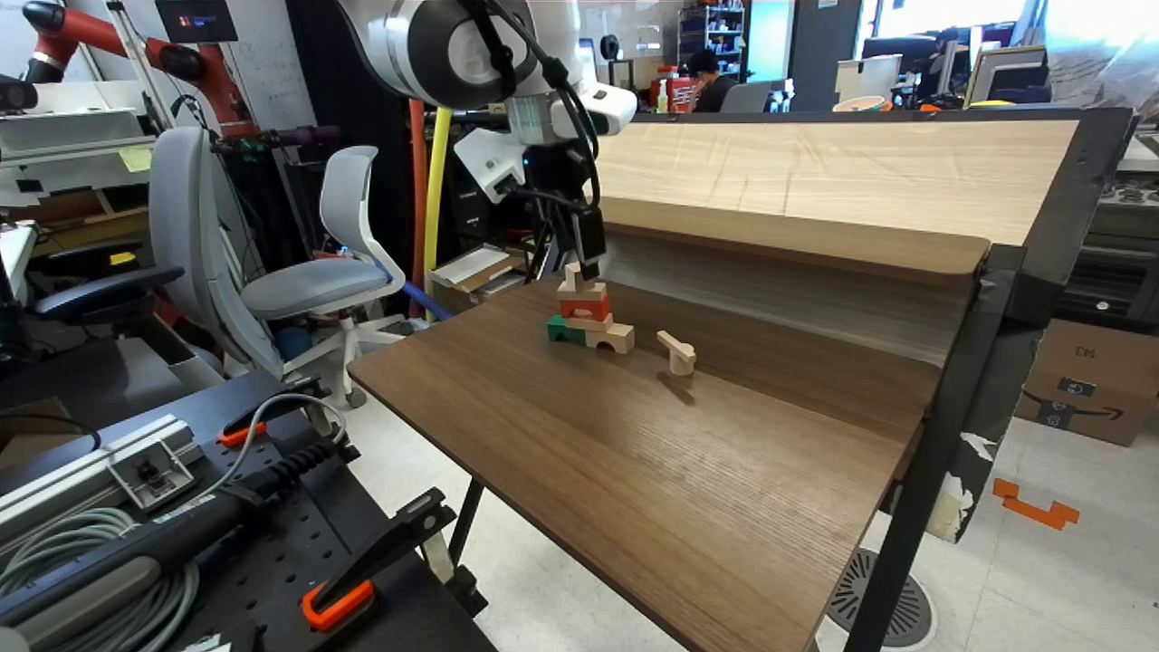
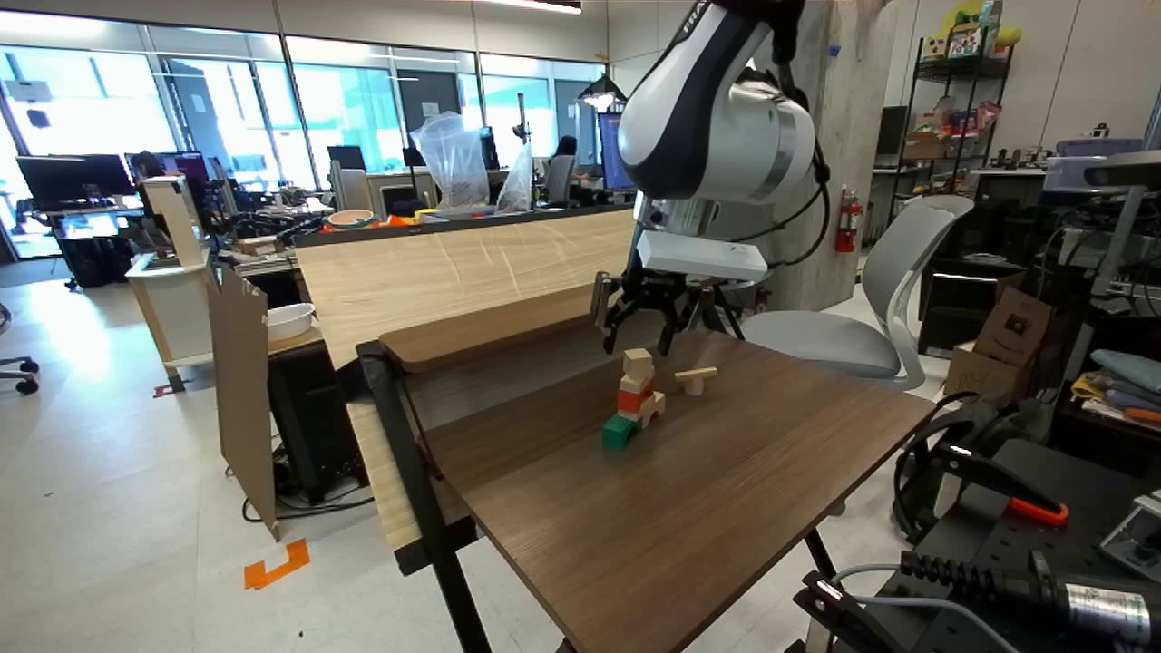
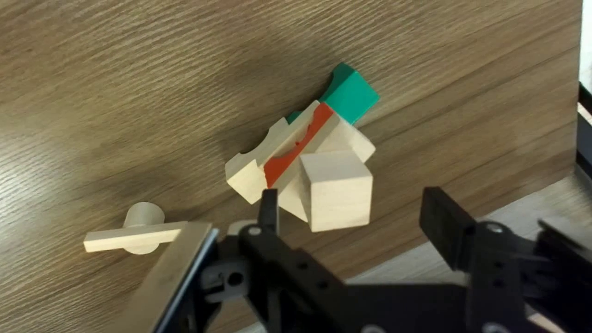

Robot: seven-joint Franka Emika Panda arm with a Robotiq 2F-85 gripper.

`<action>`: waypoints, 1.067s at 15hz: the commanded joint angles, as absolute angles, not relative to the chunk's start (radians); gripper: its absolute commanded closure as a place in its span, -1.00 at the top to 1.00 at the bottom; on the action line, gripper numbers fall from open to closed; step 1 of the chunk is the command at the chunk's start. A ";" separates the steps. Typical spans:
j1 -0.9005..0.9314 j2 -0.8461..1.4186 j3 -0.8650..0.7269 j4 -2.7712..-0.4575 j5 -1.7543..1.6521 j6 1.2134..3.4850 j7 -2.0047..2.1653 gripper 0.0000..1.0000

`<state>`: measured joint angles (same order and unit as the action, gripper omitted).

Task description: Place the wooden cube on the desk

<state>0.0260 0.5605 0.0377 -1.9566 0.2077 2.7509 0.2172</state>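
The wooden cube (image 2: 638, 365) sits on top of a small stack of blocks on the dark brown desk (image 1: 616, 453). In the wrist view the pale cube (image 3: 341, 203) shows nearer the left finger. In an exterior view the cube (image 1: 571, 275) is partly hidden by a fingertip. My gripper (image 2: 638, 346) is open and empty, with its fingertips just above the level of the cube's top. In the wrist view the gripper (image 3: 352, 203) has wide-apart fingers, with a gap between the cube and each one.
The stack under the cube has a green block (image 3: 354, 95), a red block (image 3: 296, 150) and pale wooden blocks (image 1: 612, 339). Beside it a small cylinder (image 1: 681, 364) bears a flat plank (image 3: 134, 237). The raised back panel (image 1: 770, 222) runs along the desk's rear.
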 commanded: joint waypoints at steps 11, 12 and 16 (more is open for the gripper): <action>0.033 0.580 0.022 -1.944 0.206 2.747 0.226 -0.79; 0.031 0.577 0.021 -1.943 0.208 2.747 0.226 -0.79; 0.015 0.563 0.022 -1.945 0.220 2.747 0.223 -0.79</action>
<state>0.0250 0.5756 0.0234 -1.9532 0.2079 2.7507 0.2186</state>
